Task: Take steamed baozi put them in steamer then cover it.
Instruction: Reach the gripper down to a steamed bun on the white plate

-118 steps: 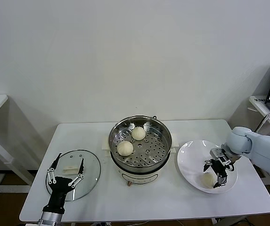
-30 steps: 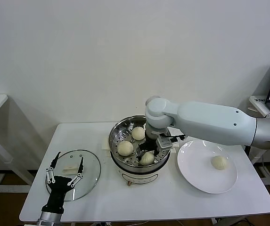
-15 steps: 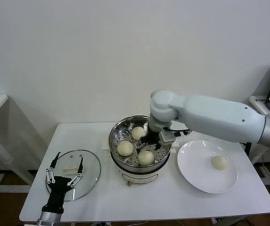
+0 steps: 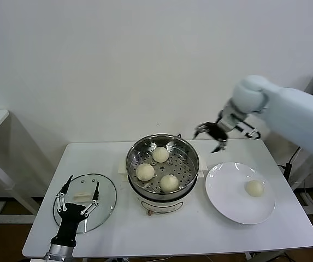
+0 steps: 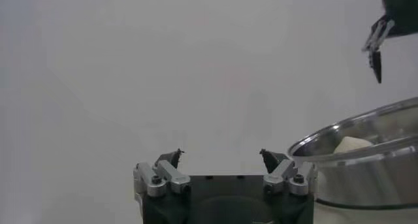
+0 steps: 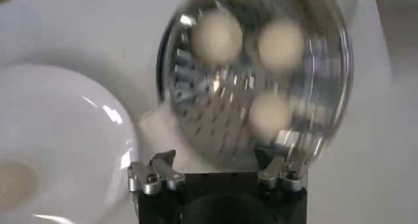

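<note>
Hovering in the air above the desk, the right end effector has its fingers spread apart and holds nothing. It sits behind the gap between the steamer and the plate, higher than both and touching neither.

The steamer stands at the middle of the desk. Three buns lie on its perforated tray: one toward the back, one toward the robot's left, one toward the front. All three are below the right end effector and to its left, well apart from its fingers. The right wrist view looks down on the steamer with the same three buns inside.

The fourth bun rests on the right half of the white plate, which lies on the desk just to the right of the steamer. This bun is below and in front of the right end effector, apart from it.

The left end effector is parked high at the front left of the desk, over the glass lid. Its fingers stand apart and empty. The lid lies flat on the desk, to the left of the steamer and clear of it.
</note>
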